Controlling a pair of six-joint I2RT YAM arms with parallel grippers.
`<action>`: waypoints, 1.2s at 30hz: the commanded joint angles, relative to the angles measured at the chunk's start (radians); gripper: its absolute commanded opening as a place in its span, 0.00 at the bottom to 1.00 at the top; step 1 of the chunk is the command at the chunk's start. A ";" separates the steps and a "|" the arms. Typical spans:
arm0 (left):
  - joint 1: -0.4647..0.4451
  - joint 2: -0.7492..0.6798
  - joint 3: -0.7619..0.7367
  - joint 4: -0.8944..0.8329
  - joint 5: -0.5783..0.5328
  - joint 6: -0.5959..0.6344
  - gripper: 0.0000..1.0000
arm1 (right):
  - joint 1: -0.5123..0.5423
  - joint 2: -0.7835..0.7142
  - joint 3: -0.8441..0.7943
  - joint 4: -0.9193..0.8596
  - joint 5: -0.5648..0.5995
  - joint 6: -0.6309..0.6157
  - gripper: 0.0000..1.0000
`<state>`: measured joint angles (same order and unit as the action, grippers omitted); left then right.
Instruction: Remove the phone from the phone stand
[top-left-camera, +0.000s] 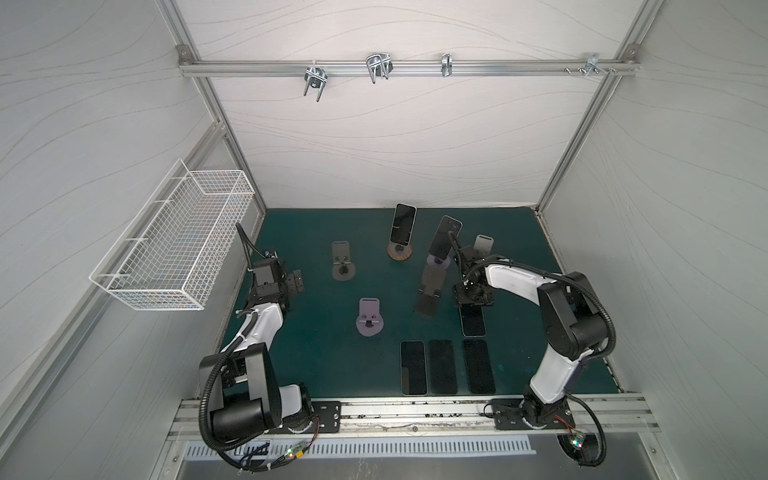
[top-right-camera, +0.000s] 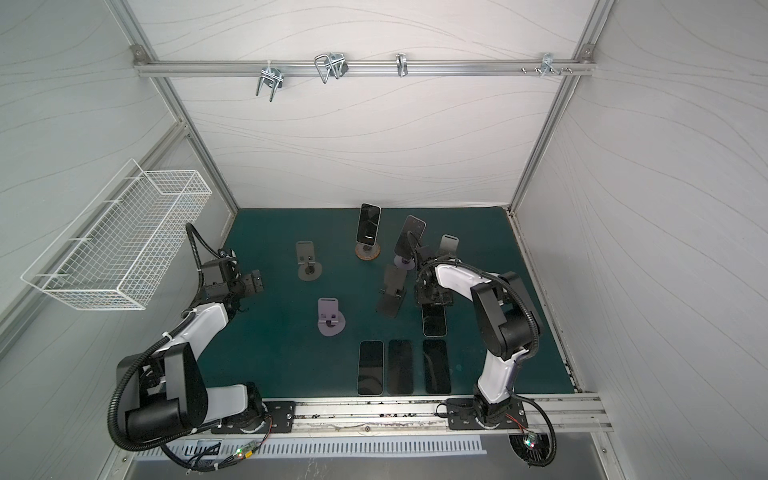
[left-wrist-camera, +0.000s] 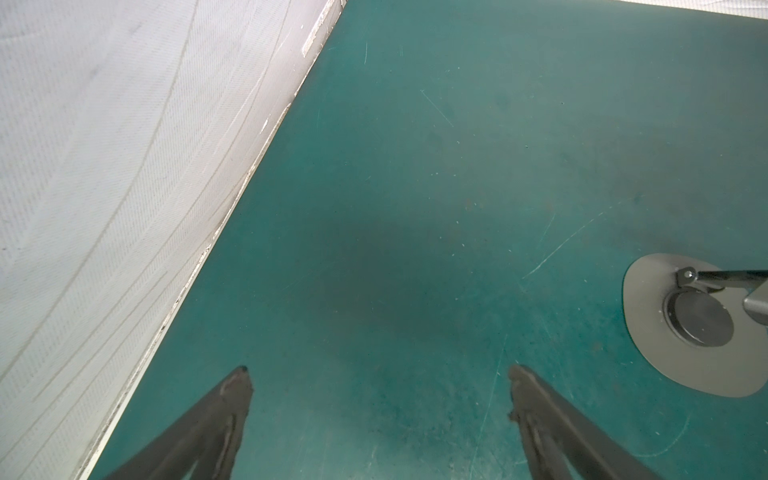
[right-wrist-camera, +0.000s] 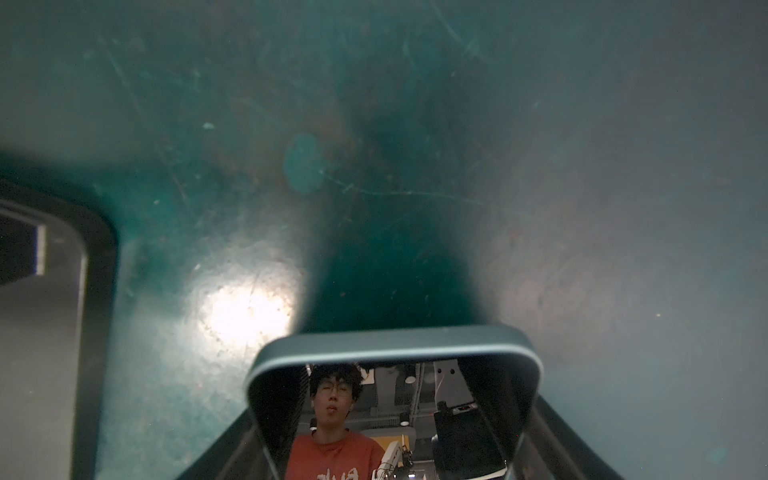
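The right end effector (top-left-camera: 473, 306) is clamped on a phone (top-left-camera: 473, 322) — held flat, low over the green tabletop (top-left-camera: 316, 361), just behind a row of three phones (top-left-camera: 443, 367) and off every stand. The left end effector (left-wrist-camera: 379, 370) hangs with its fingers wide apart near the tabletop's left edge.

Looks like white woven cloth on the ribbed side wall (left-wrist-camera: 104, 166). Shows fine scratches and a dull sheen across the teal table mat (left-wrist-camera: 415, 166). Gleams mirror-glossy on the grey-blue-rimmed phone (right-wrist-camera: 395, 338), satin along that rim. Appears smooth matt grey metal on the round stand base (left-wrist-camera: 673, 365), white-coated wire on the mesh basket (top-left-camera: 178, 249).
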<state>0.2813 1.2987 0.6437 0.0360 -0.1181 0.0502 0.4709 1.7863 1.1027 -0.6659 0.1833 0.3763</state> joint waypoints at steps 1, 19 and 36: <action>0.004 0.013 0.041 0.028 0.009 0.011 0.98 | 0.003 0.044 0.001 0.024 0.008 0.022 0.62; 0.005 0.003 0.031 0.035 0.015 0.014 0.98 | 0.005 0.096 0.006 0.011 -0.015 0.039 0.63; 0.005 0.007 0.036 0.032 0.009 0.012 0.98 | 0.009 0.111 0.019 0.003 -0.013 0.039 0.67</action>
<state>0.2813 1.2991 0.6441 0.0360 -0.1146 0.0521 0.4709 1.8217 1.1454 -0.7151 0.1776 0.3962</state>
